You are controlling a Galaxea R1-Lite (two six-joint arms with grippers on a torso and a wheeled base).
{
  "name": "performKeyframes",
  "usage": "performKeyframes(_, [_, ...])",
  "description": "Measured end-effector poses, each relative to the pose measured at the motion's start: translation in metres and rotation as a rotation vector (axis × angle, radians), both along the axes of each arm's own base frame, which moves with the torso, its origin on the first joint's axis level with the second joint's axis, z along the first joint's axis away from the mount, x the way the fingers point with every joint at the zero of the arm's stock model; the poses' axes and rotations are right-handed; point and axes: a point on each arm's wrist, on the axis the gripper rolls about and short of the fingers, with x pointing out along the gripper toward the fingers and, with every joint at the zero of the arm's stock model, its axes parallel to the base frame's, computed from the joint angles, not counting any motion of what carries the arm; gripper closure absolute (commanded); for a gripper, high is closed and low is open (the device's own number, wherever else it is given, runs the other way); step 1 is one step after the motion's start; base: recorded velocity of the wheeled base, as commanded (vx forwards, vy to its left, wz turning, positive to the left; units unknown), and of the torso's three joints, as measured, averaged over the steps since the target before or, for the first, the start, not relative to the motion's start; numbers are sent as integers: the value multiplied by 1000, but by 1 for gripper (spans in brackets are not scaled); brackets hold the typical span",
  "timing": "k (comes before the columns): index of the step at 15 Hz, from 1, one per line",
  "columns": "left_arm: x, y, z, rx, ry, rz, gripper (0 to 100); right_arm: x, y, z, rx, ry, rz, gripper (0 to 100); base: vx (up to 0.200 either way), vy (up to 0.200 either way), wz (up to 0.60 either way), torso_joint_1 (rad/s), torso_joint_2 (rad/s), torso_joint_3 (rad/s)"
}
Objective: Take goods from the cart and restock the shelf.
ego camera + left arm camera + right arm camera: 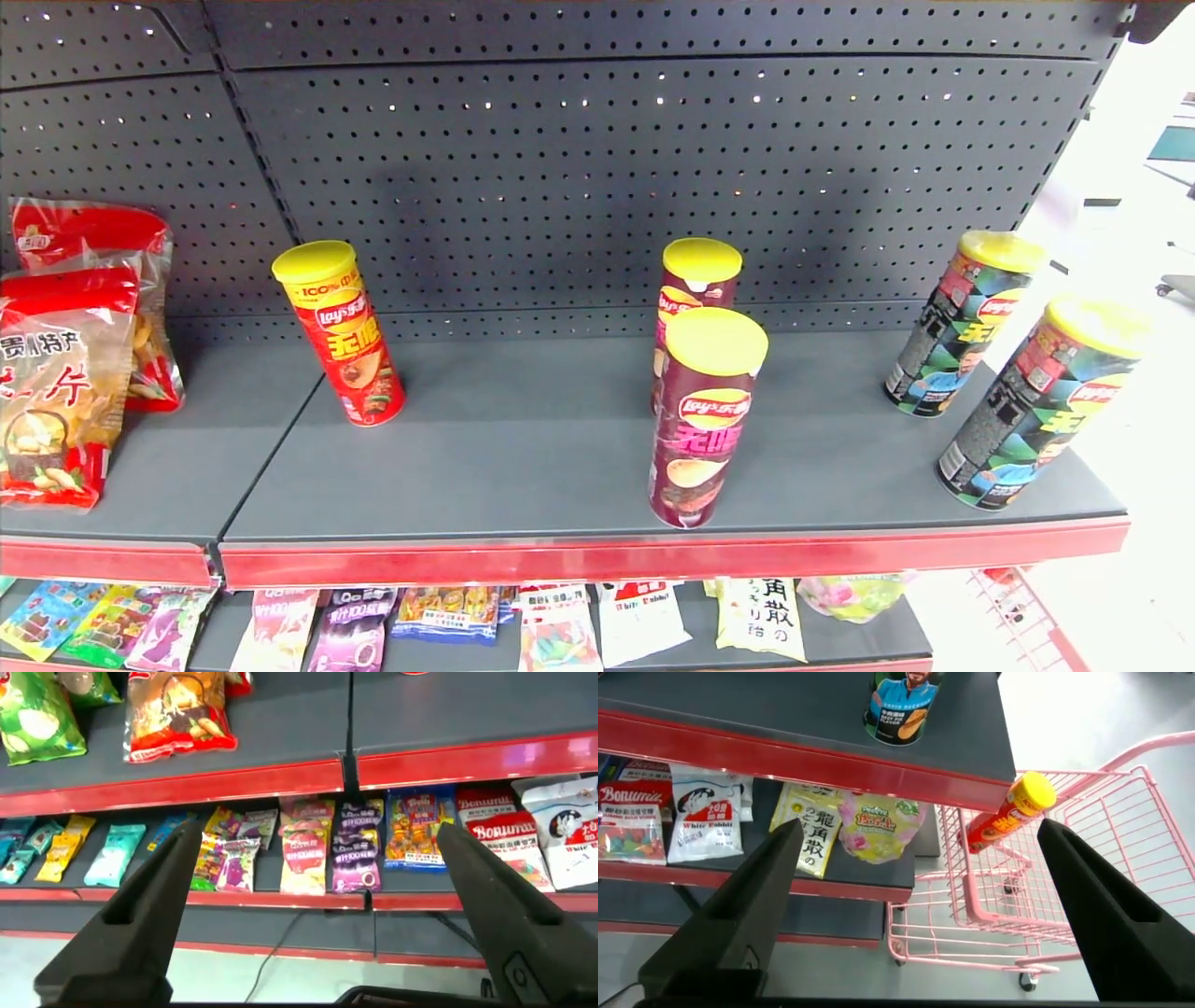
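On the grey shelf (pixel 523 439) in the head view stand several yellow-lidded chip cans: a red can (pixel 338 331) at the left, two maroon cans (pixel 708 420) one behind the other in the middle, and two black-and-green cans (pixel 1041 401) at the right end. In the right wrist view a pink wire cart (pixel 1158 751) stands beside the shelf end with a red chip can (pixel 1008 812) leaning inside it. My right gripper (pixel 920 826) is open and empty, held apart from the cart. My left gripper (pixel 320 831) is open and empty in front of the lower shelves.
Red snack bags (pixel 65 373) stand at the shelf's left end. Rows of small snack packets (pixel 355 845) fill the lower shelves. A red front lip (pixel 653 555) edges the shelf. Bare shelf lies between the red and maroon cans.
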Motion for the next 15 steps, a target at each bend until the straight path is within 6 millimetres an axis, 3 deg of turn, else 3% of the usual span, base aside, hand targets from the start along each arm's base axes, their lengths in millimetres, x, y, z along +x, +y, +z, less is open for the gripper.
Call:
performKeyframes(2, [0,0,-1,0,4,0,0,0,0,0,0,3,1,0,-200,0,0,19,2,-2])
performKeyframes(5, [2,0,-2,11,9,-6,0,0,0,-2,0,8,11,0,0,0,0,0,0,0])
performKeyframes(15, [6,-1,-4,4,-11,-50,0,2,1,-2,1,16,23,0,0,-200,0,4,4,1])
